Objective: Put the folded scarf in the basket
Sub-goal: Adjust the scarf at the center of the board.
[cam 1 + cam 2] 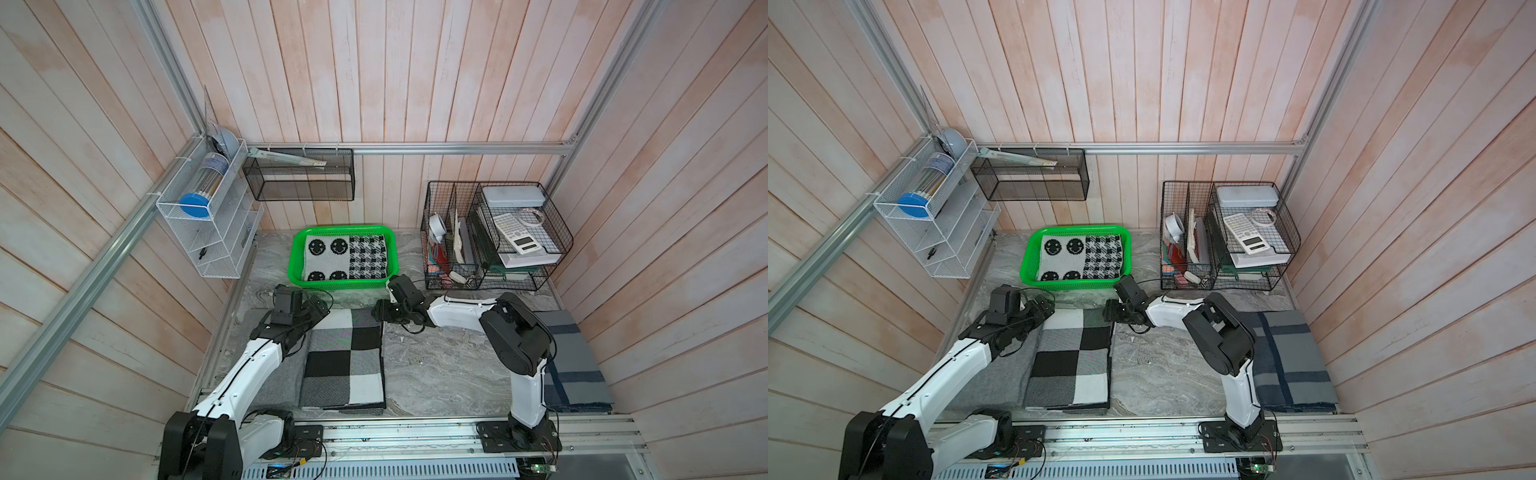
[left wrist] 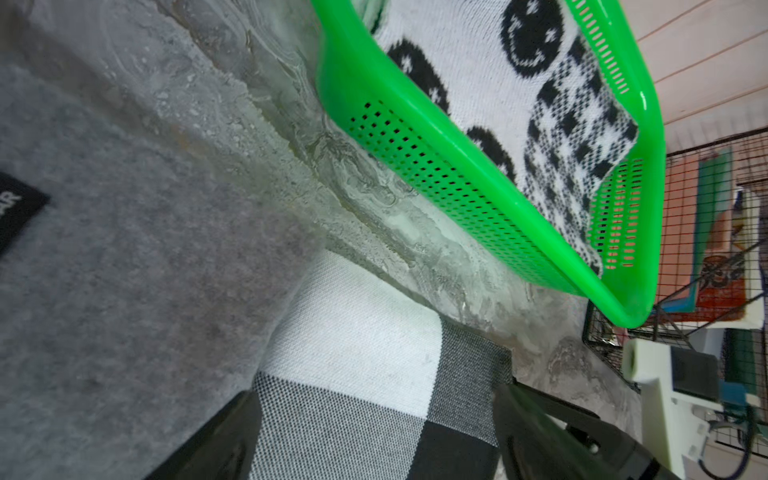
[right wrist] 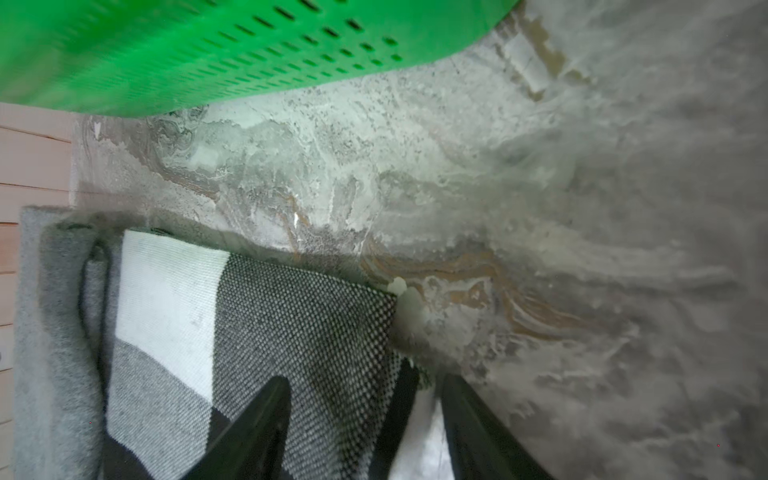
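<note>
Scarf with big black, white and grey squares (image 1: pixel 345 361) lies folded flat on the grey stone table (image 1: pixel 436 365). It is just in front of the green basket (image 1: pixel 336 286), not in it.

Far to the left, a white wire rack (image 1: pixel 208 232) hangs on the wall. Next comes my left gripper (image 2: pixel 376 395), raised over the scarf's far left corner. Its jaws are wide apart with the corner below them, and they hold nothing. A plain grey cloth (image 1: pixel 1013 374) lies against the scarf's left side.

Behind the scarf stands the basket, with a white scarf with black smiley faces (image 1: pixel 332 257) inside it.

My right gripper (image 3: pixel 365 380) sits low at the scarf's far right corner. Its jaws are partly apart, one finger (image 3: pixel 257 428) over the cloth and one over bare table. They pinch nothing.

Further right stands a black wire organiser (image 1: pixel 490 237) full of small things. A blue-grey cloth (image 1: pixel 577 374) lies at the far right.
</note>
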{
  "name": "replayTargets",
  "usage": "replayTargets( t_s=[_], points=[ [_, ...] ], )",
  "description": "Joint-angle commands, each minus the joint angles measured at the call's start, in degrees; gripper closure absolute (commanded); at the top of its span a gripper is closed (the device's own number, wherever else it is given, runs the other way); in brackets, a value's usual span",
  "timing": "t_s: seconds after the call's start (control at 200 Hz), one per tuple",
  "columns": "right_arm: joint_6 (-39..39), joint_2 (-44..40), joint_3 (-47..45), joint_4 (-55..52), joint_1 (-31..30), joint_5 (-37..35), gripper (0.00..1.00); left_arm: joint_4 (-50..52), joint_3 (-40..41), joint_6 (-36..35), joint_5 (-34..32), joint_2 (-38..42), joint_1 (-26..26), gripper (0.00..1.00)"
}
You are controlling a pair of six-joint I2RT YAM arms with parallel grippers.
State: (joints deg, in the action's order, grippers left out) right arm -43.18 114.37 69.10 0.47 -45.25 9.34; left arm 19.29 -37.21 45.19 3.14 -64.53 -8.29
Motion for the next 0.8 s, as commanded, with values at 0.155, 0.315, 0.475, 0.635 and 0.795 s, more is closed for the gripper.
replayTargets(
  t_s=[0.155,0.315,0.475,0.635,0.795],
  points=[
    [1.1,2.6,1.3,0.0,-0.4,3.1,0.65,-2.3,0.4,2.2,-0.8,-1.5,-0.1,0.07],
    [2.3,0.7,1.1,-2.2,-0.2,0.8,1.00,-3.4,0.8,2.4,0.4,-2.3,-0.1,0.07],
    [-0.7,-7.5,-7.5,-3.6,2.3,-5.5,1.00,-4.3,1.9,3.0,-1.2,-1.6,-0.9,0.07],
    [-5.8,-20.9,-23.5,-3.5,6.9,-8.2,1.00,-4.7,3.8,4.8,-4.6,0.3,-3.2,0.00],
    [-8.2,-34.7,-35.9,-7.6,9.6,-9.5,0.74,-2.4,4.6,8.2,-7.7,0.7,-5.5,0.00]
  ],
)
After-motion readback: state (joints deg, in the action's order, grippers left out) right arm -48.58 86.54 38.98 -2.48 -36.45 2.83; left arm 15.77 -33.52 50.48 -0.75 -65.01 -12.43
